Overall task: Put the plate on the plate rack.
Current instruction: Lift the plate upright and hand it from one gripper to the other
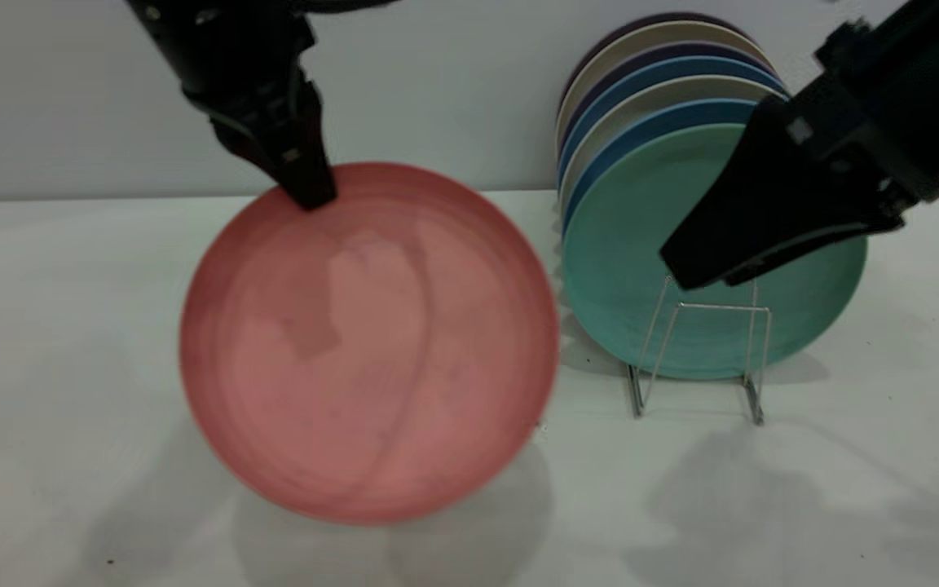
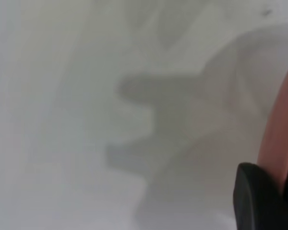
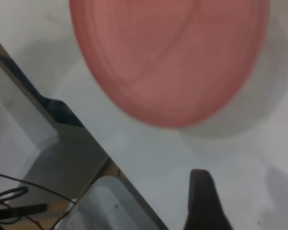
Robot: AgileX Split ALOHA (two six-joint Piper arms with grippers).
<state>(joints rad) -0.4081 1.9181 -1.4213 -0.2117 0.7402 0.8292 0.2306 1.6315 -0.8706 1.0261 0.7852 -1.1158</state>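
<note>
The left gripper [image 1: 306, 183] has its fingers clenched on the far rim of the plate [image 1: 368, 342], which hangs tilted below them over the table [image 1: 70, 326]. Held only by its edge, it could slip or swing into the teal plate [image 1: 641, 269] short of the plate rack [image 1: 698, 350]. The right gripper [image 1: 702, 265] hovers there, part open.

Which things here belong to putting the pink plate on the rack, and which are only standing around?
Belong to the job:
- pink plate, held up by its rim
- plate rack, wire, front slot free
- left gripper, gripping the plate
- right gripper, part open

Only standing around:
- teal-green plate, racked
- blue plates behind it
</note>
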